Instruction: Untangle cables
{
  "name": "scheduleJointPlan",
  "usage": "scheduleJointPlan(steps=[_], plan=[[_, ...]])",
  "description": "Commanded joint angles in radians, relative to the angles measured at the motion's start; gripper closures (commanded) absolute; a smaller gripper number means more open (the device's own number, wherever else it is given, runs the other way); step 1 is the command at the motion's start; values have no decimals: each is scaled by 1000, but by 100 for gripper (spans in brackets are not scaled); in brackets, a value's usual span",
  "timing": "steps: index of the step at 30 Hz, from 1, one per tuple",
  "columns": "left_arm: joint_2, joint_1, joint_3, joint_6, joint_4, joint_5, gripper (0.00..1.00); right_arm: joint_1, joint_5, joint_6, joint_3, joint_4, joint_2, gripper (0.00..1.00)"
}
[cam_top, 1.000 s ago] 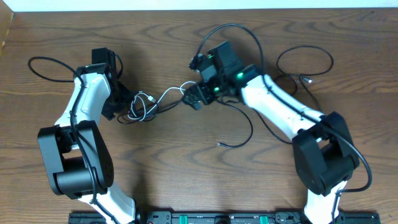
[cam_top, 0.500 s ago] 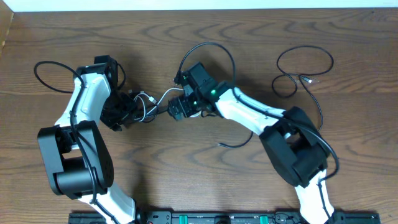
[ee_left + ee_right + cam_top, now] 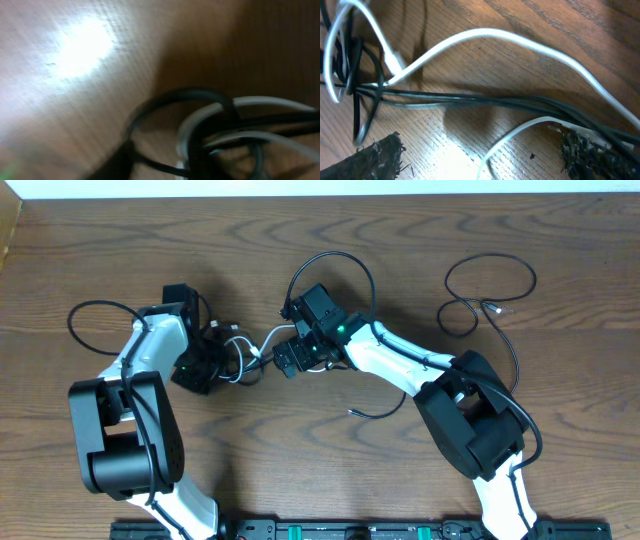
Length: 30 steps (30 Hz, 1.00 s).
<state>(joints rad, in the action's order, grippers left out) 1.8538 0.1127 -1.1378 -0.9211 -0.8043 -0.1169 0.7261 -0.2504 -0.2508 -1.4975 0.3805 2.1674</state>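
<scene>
Right tool (image 3: pixel 286 360) straddling cables (image 3: pixel 243 350), left tool (image 3: pixel 208 365) closing on them

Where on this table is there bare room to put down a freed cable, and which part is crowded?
Bare wood: the near middle of the table, between the bases of the left arm and the right arm; also the far left corner. Crowded: the tangle of cables between the arms, and the far right, where a loose black cable loops.
</scene>
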Motion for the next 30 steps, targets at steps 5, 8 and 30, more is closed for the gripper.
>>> scheduleJointPlan(steps=[5,8,30], plan=[[-18,-30,6,24,-1,-253,92,4,13,6,6,17,8,17],[-68,-29,-13,57,-17,-276,93,4,13,6,6,24,8,22],[-285,-113,-10,63,134,-117,92,-44,44,112,3,108,-298,2]])
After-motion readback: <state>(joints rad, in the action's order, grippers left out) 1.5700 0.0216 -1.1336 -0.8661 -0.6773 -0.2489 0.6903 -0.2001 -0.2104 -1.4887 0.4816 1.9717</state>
